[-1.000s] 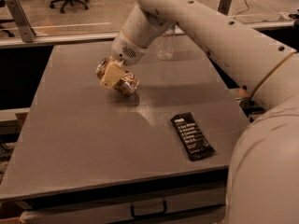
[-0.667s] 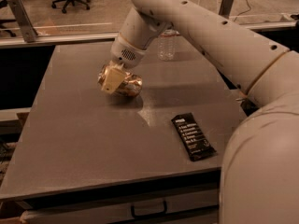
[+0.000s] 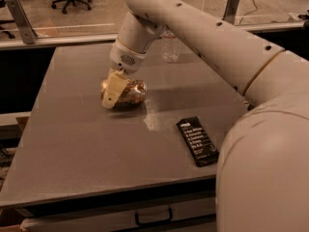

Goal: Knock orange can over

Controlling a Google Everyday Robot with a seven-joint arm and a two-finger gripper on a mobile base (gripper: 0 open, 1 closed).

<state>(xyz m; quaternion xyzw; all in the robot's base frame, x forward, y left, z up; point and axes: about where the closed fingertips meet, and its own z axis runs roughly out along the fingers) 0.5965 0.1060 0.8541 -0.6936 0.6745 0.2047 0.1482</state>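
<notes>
Arm: white, smooth-shelled, reaching from the 4 o'clock foreground over the table [image 3: 72, 153], wrist angled down; gripper [image 3: 115, 92] low at 10 o'clock of centre, against the orange can [image 3: 134, 92]; clenched or released cannot be told; can: coppery metal, pale swirls, lying on its side; table: flat matte grey; clear ribbed bottle [image 3: 171, 47] upright at 12 o'clock; flat black wrapper [image 3: 198, 141] at 4 o'clock.

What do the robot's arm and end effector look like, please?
The arm is smooth, off-white and thickly rounded, with small dark dots along its shell and a thin tan seam ring at a joint. Its wrist carries a small perforated grille. The end effector, down at the orange can on the table, is pale yellow. No loose cables show.
</notes>
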